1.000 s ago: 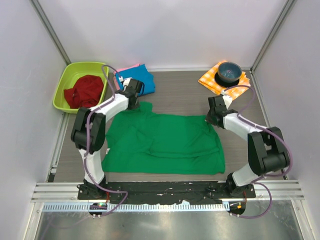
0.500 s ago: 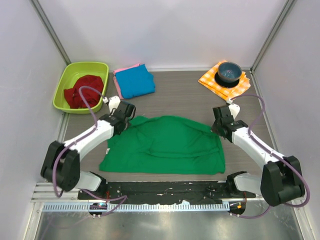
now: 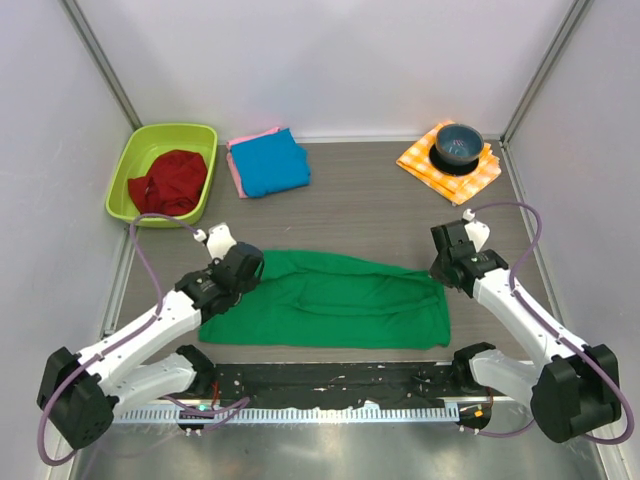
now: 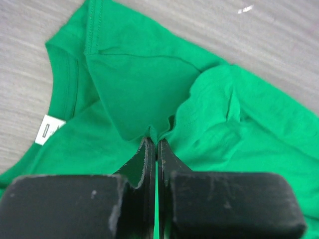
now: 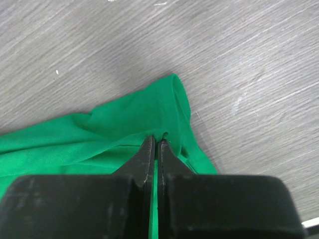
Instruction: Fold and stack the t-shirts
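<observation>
Jaws on both arms are pinched shut on the green t-shirt: the left jaws nip a fold near the collar label, the right jaws clamp its right-hand edge, and the shirt lies as a long band across the near tabletop. Back left, I see a blue t-shirt folded on a pink t-shirt, beside a lime tub holding a crumpled red cloth. Back right, a dark bowl stands on the checked cloth; its inside looks empty.
</observation>
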Robot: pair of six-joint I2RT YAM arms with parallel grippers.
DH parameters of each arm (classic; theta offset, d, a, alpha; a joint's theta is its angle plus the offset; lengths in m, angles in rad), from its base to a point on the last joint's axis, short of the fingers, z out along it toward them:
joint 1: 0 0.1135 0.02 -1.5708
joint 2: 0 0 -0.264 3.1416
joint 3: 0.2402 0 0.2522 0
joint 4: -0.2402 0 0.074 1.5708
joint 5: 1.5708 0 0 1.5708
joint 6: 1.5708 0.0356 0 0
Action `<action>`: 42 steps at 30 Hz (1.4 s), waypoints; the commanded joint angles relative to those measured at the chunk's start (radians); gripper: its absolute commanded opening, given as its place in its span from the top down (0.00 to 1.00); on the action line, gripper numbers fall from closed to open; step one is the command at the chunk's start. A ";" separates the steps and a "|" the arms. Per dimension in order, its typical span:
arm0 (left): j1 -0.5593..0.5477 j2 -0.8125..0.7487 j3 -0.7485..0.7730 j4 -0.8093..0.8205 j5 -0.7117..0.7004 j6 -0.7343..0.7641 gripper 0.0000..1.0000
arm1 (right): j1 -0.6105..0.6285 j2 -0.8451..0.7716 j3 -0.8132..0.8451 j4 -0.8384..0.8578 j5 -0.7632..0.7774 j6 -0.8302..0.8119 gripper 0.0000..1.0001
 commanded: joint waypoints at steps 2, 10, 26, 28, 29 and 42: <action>-0.101 -0.109 -0.025 -0.147 -0.081 -0.152 1.00 | 0.030 -0.031 0.003 -0.077 0.020 0.037 0.99; -0.181 -0.307 -0.005 -0.358 -0.138 -0.286 1.00 | 0.065 -0.008 0.036 -0.166 0.110 0.099 0.99; -0.181 -0.388 0.003 -0.494 -0.193 -0.310 0.89 | 0.160 -0.057 0.039 -0.312 0.102 0.236 0.89; -0.181 -0.398 -0.005 -0.495 -0.170 -0.309 0.69 | 0.167 -0.088 0.025 -0.332 0.101 0.250 0.73; -0.181 -0.405 -0.008 -0.492 -0.163 -0.307 0.59 | 0.168 -0.103 0.023 -0.335 0.106 0.256 0.68; -0.181 -0.128 0.092 -0.094 -0.118 -0.060 0.00 | 0.168 0.061 0.138 -0.037 0.025 0.070 0.28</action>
